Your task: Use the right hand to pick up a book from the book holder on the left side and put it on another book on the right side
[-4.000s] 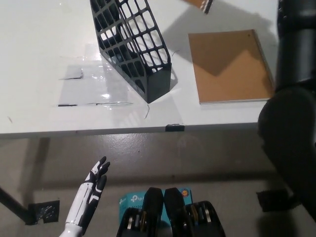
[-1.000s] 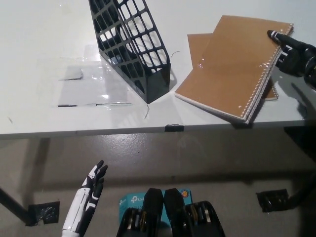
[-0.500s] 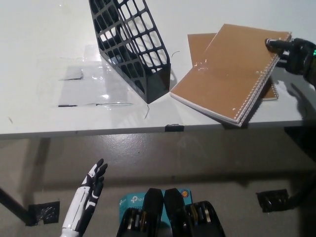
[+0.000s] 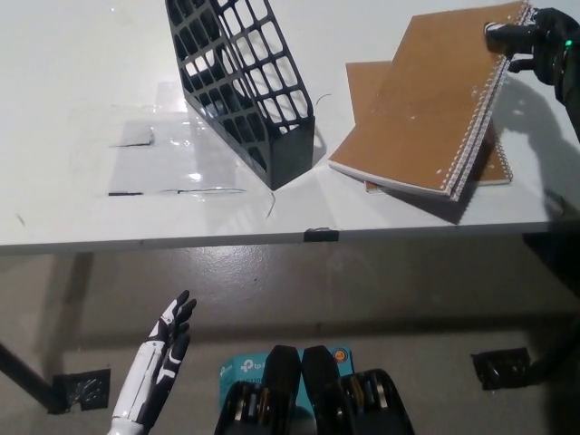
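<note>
White table (image 4: 82, 82) underneath, front edge close below the books, bare room off toward the left hand's side. Black holder (image 4: 240, 86) well left of the right hand (image 4: 535, 45), looks emptied. Brown spiral book (image 4: 426, 104) pinched at its far corner by that hand, tilted, lying askew over the lower book (image 4: 361, 86). Risk: letting go skewed, so top book overhangs and slides toward the table edge. White left hand (image 4: 159, 362) idle, fingers spread, below the table.
</note>
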Available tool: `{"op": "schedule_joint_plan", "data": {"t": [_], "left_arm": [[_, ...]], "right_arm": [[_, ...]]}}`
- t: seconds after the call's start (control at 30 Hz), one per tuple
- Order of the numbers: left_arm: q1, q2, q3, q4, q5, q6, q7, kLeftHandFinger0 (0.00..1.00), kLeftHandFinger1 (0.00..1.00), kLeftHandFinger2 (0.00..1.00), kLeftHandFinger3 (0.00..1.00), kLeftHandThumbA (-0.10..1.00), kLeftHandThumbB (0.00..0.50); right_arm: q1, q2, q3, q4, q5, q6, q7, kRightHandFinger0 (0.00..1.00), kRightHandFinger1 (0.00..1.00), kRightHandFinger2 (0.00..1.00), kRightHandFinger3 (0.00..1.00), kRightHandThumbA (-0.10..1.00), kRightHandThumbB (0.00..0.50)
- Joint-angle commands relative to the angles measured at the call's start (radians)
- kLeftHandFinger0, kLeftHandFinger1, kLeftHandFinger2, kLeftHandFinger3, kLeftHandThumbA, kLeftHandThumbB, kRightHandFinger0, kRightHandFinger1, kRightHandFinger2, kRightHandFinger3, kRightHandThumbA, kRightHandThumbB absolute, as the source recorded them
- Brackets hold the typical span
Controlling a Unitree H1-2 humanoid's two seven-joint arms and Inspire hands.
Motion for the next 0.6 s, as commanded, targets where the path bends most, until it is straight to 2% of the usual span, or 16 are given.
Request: {"op": "schedule_joint_plan", "data": {"t": [0.0,0.03,0.07,0.13,0.17,0.2,0.27,0.37,0.43,0.57], "left_arm": [[0.001,0.021,-0.006,-0.048,0.018,0.016,-0.019,1.00,1.00,1.00,1.00,1.00,0.048],[-0.001,0.023,-0.008,-0.048,0.019,0.015,-0.019,1.00,1.00,1.00,1.00,1.00,0.047],[-0.001,0.027,-0.010,-0.051,0.024,0.015,-0.019,1.00,1.00,1.00,1.00,1.00,0.041],[-0.002,0.028,-0.012,-0.054,0.025,0.017,-0.018,1.00,1.00,1.00,1.00,1.00,0.044],[0.000,0.029,-0.013,-0.055,0.021,0.016,-0.018,1.00,1.00,1.00,1.00,1.00,0.046],[0.001,0.029,-0.012,-0.056,0.017,0.016,-0.018,1.00,1.00,1.00,1.00,1.00,0.045],[0.001,0.031,-0.013,-0.055,0.014,0.014,-0.017,1.00,1.00,1.00,1.00,1.00,0.047],[-0.002,0.033,-0.012,-0.054,0.015,0.014,-0.014,1.00,1.00,1.00,1.00,1.00,0.053],[-0.003,0.033,-0.012,-0.058,0.020,0.018,-0.012,1.00,1.00,1.00,1.00,1.00,0.047],[-0.001,0.026,-0.010,-0.057,0.015,0.028,-0.008,1.00,1.00,1.00,1.00,1.00,0.054]], "right_arm": [[-0.096,-0.024,-0.012,-0.028,-0.018,-0.116,0.054,1.00,1.00,1.00,1.00,0.34,0.281],[-0.092,-0.025,-0.012,-0.029,-0.019,-0.125,0.060,1.00,1.00,1.00,1.00,0.35,0.285],[-0.089,-0.025,-0.007,-0.026,-0.027,-0.130,0.062,1.00,1.00,1.00,1.00,0.34,0.262],[-0.082,-0.023,-0.015,-0.022,-0.022,-0.133,0.063,1.00,1.00,1.00,1.00,0.28,0.280],[-0.078,-0.022,-0.017,-0.022,-0.023,-0.136,0.068,1.00,1.00,1.00,1.00,0.29,0.284],[-0.074,-0.023,-0.014,-0.022,-0.027,-0.138,0.075,1.00,1.00,1.00,1.00,0.31,0.296],[-0.070,-0.025,-0.018,-0.018,-0.025,-0.138,0.091,1.00,1.00,1.00,1.00,0.34,0.289],[-0.072,-0.032,0.002,-0.015,-0.048,-0.144,0.107,1.00,1.00,1.00,1.00,0.44,0.312],[-0.077,-0.037,-0.005,-0.012,-0.045,-0.138,0.109,1.00,1.00,1.00,1.00,0.46,0.264],[-0.075,-0.045,-0.016,-0.014,-0.044,-0.141,0.105,1.00,1.00,1.00,1.00,0.45,0.265]]}}
